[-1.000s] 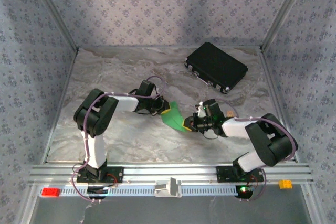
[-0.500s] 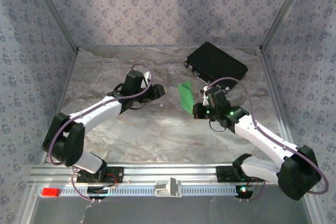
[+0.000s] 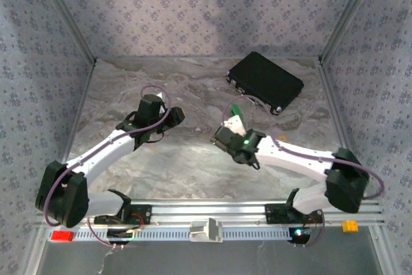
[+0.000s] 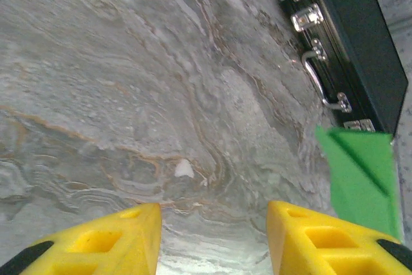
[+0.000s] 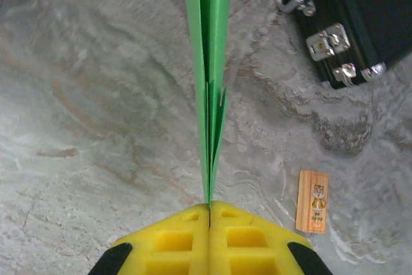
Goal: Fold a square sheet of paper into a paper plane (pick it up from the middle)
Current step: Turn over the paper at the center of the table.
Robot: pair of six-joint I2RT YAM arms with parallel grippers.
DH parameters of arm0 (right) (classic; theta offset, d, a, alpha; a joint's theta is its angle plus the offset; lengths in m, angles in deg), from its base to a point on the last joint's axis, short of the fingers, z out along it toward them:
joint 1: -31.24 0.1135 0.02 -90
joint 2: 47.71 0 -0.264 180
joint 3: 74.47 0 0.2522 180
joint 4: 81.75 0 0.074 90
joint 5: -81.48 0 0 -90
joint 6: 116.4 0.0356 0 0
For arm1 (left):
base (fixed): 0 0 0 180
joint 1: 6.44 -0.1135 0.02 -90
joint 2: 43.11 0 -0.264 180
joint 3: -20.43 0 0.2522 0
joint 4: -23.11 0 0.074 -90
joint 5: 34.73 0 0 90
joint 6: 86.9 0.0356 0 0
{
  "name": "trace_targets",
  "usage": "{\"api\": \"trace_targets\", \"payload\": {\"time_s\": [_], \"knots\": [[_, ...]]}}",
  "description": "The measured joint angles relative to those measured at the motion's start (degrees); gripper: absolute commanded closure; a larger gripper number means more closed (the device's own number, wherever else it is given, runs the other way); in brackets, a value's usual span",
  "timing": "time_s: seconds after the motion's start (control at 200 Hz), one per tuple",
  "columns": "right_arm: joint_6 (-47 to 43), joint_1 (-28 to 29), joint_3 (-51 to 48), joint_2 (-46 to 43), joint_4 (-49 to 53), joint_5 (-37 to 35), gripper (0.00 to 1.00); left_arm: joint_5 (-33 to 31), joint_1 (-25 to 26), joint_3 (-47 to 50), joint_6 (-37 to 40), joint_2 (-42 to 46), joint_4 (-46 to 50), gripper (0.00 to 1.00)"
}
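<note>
My right gripper (image 5: 209,208) is shut on the bright green sheet of paper (image 5: 208,75), which is folded into narrow layers. It stands up edge-on from the closed yellow fingers. In the top view this right gripper (image 3: 233,125) holds the green paper (image 3: 237,108) above the middle of the marble table, just short of the black case. My left gripper (image 4: 211,223) is open with bare marble between its fingers. From there the green paper (image 4: 360,175) shows as a creased flat shape off to the right, clear of the jaws. In the top view the left gripper (image 3: 174,115) hangs left of the paper.
A black case (image 3: 265,82) with metal latches lies at the back right, near the paper (image 5: 351,11). A small wooden tag with a tiger picture (image 5: 313,201) lies on the marble by the right gripper. Metal frame posts and papered walls bound the table (image 3: 129,82).
The left gripper let go of the paper, opened and drew back to the left. The right gripper carried the paper up and back towards the case and turned it edge-on.
</note>
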Motion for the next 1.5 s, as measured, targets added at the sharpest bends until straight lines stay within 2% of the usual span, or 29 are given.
{"api": "trace_targets", "payload": {"time_s": [0.15,0.205,0.275,0.4,0.5,0.575,0.665,0.725,0.81,0.964,1.099,1.309,1.499], "knots": [[-2.8,5.5,4.3,9.8,0.6,1.3,0.89,-2.7,-1.0,1.5,-0.5,3.0,1.5,0.52],[-3.5,6.8,5.4,11.9,-0.2,3.5,0.82,-3.4,-1.3,2.0,-0.7,4.1,2.2,0.52],[-4.3,7.7,5.7,12.5,-1.9,7.5,0.67,-4.0,-1.7,2.3,-0.9,5.0,2.7,0.51],[-4.3,6.1,4.5,9.9,-6.5,14.8,0.56,-3.9,-2.2,2.5,-0.9,5.2,3.0,0.51],[-3.1,0.6,-0.2,2.6,-12.3,22.6,0.52,-3.7,-2.4,2.5,-0.9,5.0,3.1,0.52],[-2.1,-6.3,-4.7,-3.5,-17.3,30.2,0.57,-2.7,-2.5,2.5,-1.1,4.2,3.0,0.64],[0.4,-16.2,-11.0,-8.5,-25.2,41.0,0.65,-0.4,-2.6,2.5,-1.1,2.1,2.0,0.7],[2.4,-21.6,-14.8,-9.1,-30.2,47.5,0.73,1.5,-2.6,2.5,-1.1,0.2,1.0,0.77],[4.3,-25.7,-18.0,-7.0,-34.0,55.1,0.79,3.9,-2.5,2.5,-1.3,-2.7,0.1,0.78],[6.3,-26.8,-18.3,-0.2,-38.9,65.7,0.83,6.9,-2.4,2.5,-1.6,-5.8,-0.9,0.8],[8.0,-26.3,-18.3,4.6,-42.3,70.0,0.83,8.9,-2.2,2.4,-2.0,-7.0,-2.3,0.8],[14.3,-25.7,-18.3,8.9,-44.5,70.1,0.84,11.4,-2.0,2.3,-2.2,-9.4,-3.4,0.82],[27.7,-23.5,-20.2,8.3,-49.3,65.6,0.84,13.4,-1.4,1.4,-2.4,-11.8,-3.9,0.83]]}}
